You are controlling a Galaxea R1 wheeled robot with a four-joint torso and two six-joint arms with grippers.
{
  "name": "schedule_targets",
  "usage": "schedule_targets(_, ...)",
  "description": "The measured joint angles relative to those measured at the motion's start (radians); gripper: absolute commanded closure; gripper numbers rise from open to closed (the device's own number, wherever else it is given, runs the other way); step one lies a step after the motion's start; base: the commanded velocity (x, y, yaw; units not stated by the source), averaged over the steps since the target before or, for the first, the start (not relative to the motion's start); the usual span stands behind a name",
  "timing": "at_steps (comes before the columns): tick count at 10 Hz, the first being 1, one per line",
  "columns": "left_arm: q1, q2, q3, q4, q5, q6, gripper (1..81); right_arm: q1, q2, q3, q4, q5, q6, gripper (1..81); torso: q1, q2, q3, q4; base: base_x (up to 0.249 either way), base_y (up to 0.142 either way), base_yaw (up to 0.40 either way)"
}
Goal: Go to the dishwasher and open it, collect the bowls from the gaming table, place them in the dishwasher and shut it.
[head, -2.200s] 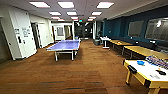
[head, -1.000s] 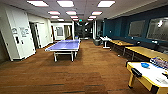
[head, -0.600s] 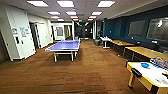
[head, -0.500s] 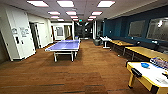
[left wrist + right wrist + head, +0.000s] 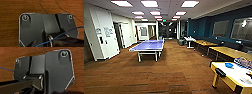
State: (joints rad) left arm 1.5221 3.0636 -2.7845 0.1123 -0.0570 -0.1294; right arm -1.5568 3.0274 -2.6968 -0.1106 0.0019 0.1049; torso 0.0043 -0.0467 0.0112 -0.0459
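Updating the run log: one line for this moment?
phase: driving | floor: wood | gaming table: ahead right | bowl: blue, on it | ping-pong table: ahead

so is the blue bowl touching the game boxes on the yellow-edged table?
Apart. Head view: white tabletop shows between the blue bowl and the game boxes on the gaming table.

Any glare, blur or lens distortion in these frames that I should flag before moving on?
Head view: ceiling light panels blow out to white, the wood floor smears into streaks, the blue bowl on the yellow-edged gaming table is a soft blob, and wide-angle stretch pulls at the edges. Both wrist views: soft focus, bright highlights on the dark plate's round fittings.
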Motion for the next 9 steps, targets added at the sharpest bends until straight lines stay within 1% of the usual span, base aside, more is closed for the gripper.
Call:
schedule_targets(3,0.000,0.000,0.000,0.000,0.000,0.000,1.0,0.000,0.000,0.000,0.000,0.000,0.000,1.0,0.000,0.000,0.000,0.000,0.000,0.000,0.032)
schedule_targets(9,0.000,0.000,0.000,0.000,0.001,0.000,1.0,0.000,0.000,0.000,-0.001,-0.002,0.000,1.0,0.000,0.000,0.000,0.000,0.000,0.000,0.138)
